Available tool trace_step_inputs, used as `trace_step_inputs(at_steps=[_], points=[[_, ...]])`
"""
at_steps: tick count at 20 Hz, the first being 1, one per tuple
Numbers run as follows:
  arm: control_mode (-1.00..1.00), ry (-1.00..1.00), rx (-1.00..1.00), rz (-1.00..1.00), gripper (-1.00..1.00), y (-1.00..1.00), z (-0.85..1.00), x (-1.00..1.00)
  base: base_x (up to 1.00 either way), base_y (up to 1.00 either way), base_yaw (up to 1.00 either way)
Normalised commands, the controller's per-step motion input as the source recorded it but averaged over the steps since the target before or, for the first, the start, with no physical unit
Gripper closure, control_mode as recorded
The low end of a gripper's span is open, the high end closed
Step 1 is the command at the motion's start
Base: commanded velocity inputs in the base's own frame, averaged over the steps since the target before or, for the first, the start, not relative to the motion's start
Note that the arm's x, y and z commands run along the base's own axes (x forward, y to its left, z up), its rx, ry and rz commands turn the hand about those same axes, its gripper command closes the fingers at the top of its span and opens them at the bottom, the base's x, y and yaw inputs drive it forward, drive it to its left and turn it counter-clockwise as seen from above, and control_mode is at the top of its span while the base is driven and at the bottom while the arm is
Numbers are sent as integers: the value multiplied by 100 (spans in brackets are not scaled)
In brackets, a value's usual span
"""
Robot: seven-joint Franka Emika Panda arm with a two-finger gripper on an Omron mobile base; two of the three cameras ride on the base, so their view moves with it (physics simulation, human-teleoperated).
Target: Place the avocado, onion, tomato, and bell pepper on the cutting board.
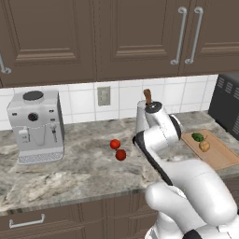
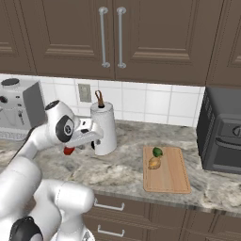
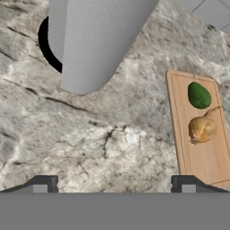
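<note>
The light-brown cutting board (image 1: 220, 155) (image 2: 172, 178) (image 3: 203, 158) lies on the counter at the right. The dark green avocado (image 1: 197, 137) (image 2: 157, 152) (image 3: 199, 95) and the tan onion (image 1: 204, 145) (image 2: 154, 163) (image 3: 202, 129) rest on its far end, close together. Two small red round items (image 1: 115, 144) (image 1: 121, 155) sit mid-counter to the left; which is the tomato and which the bell pepper I cannot tell. One red item (image 2: 69, 150) peeks out under the hand. My gripper (image 3: 114, 184) (image 2: 87, 141) hovers open and empty over bare counter in front of the roll.
A white paper towel roll (image 1: 142, 116) (image 2: 103, 129) (image 3: 99, 40) on a dark base stands just beside the hand. A grey coffee machine (image 1: 35, 126) (image 2: 14, 108) is at the left, a dark toaster oven (image 2: 223, 136) (image 1: 226, 107) at the right.
</note>
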Motion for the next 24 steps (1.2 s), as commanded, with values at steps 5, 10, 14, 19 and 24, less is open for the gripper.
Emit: trace_step_inputs(at_steps=[5,10,14,19,24], points=[[-100,0,0,0,-100,74,-1,0,0,0,0],[-100,0,0,0,-100,74,-6,0,0,0,0],[-100,0,0,-1,-100,64,-17,7,0,0,0],[-100,0,0,-4,-100,48,-35,19,0,0,0],[-100,3,0,-1,-100,18,-31,21,0,0,0]])
